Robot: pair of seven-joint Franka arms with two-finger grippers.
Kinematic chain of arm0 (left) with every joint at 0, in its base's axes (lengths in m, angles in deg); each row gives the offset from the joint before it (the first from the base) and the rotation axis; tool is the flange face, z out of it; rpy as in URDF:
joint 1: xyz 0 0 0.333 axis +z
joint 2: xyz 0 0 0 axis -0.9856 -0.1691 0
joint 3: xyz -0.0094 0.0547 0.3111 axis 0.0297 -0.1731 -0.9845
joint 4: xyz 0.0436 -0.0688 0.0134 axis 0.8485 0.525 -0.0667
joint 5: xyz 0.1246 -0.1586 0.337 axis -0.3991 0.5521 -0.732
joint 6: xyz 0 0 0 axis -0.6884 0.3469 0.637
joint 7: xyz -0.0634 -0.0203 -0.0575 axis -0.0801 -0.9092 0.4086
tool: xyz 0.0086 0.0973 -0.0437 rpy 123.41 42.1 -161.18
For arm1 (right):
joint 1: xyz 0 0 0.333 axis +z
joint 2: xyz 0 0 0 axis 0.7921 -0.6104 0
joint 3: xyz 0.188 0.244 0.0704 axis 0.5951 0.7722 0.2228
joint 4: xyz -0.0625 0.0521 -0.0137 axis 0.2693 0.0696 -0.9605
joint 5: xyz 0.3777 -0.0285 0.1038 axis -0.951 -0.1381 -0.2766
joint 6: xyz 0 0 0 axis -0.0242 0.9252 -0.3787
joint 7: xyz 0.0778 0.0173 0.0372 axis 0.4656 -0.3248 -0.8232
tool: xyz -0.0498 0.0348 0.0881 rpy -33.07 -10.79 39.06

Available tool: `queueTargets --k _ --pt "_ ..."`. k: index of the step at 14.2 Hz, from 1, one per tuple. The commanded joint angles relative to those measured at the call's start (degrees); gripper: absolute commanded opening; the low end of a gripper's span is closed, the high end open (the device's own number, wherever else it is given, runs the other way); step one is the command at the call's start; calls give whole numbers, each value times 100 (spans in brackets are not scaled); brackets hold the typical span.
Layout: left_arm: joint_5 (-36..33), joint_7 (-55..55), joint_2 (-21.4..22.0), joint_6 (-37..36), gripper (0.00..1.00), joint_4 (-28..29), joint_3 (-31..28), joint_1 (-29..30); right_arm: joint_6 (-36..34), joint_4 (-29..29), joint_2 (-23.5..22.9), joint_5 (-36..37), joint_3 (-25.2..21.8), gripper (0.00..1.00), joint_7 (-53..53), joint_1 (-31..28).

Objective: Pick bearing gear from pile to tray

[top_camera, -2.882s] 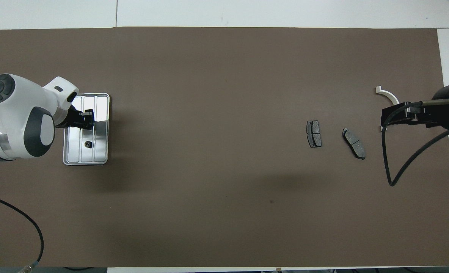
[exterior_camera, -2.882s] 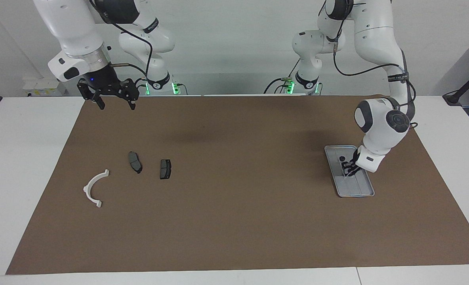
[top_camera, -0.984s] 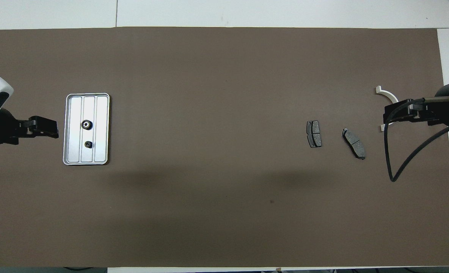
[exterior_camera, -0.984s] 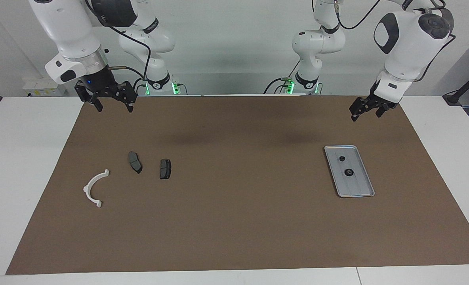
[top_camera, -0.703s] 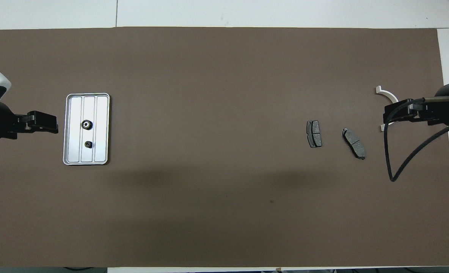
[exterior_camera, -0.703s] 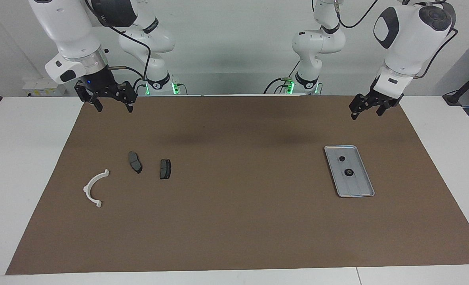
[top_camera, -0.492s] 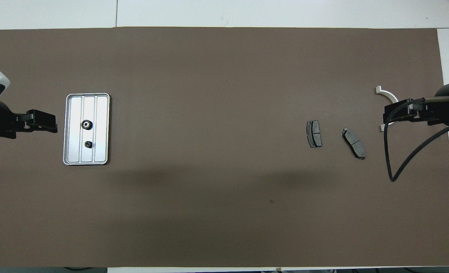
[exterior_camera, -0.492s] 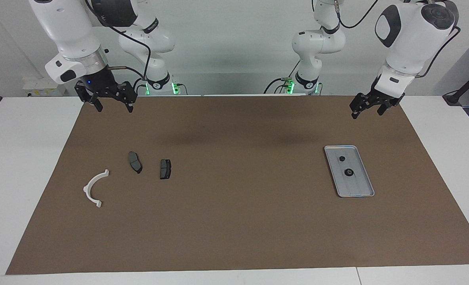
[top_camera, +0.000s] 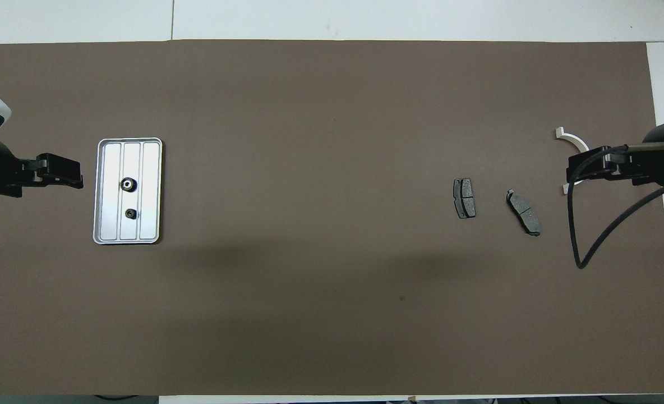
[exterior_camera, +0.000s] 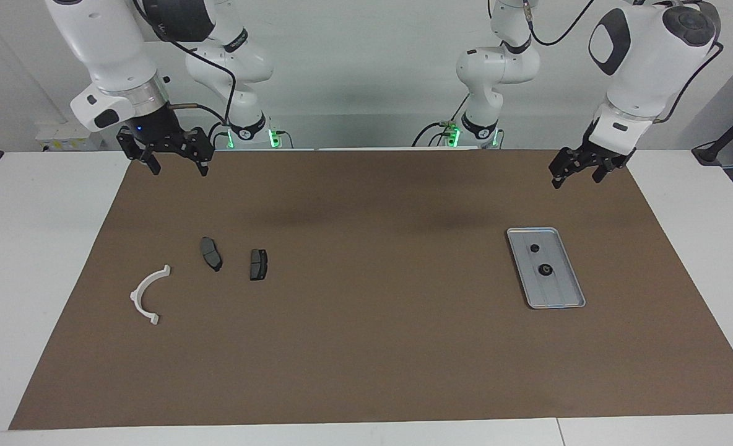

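Two bearing gears (exterior_camera: pixel 546 269) lie in our tray (exterior_camera: pixel 566 298); left gripper (exterior_camera: pixel 577 173) and right gripper (exterior_camera: pixel 176 162) hang spread, empty.

The big middle of the tabletop (exterior_camera: pixel 379 322) is bare, so a hand can pass freely there. Toward the left arm's end lies the tray (exterior_camera: pixel 561 298). Well apart from it, two brake pads (exterior_camera: pixel 211 254) and a white bracket (exterior_camera: pixel 146 295) lie low.
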Motion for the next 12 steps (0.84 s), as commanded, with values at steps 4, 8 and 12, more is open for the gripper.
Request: queueTargets --k 4,8,12 --pt "17 -56 -151 -433 100 -414 -9 -103 103 -43 20 48 65 100 84 -82" --pt "26 -56 -151 -574 100 -564 0 -94 95 -43 20 48 65 100 84 -82" --pt "26 -56 -116 -583 100 -564 -17 -94 95 -43 20 48 65 100 84 -82"
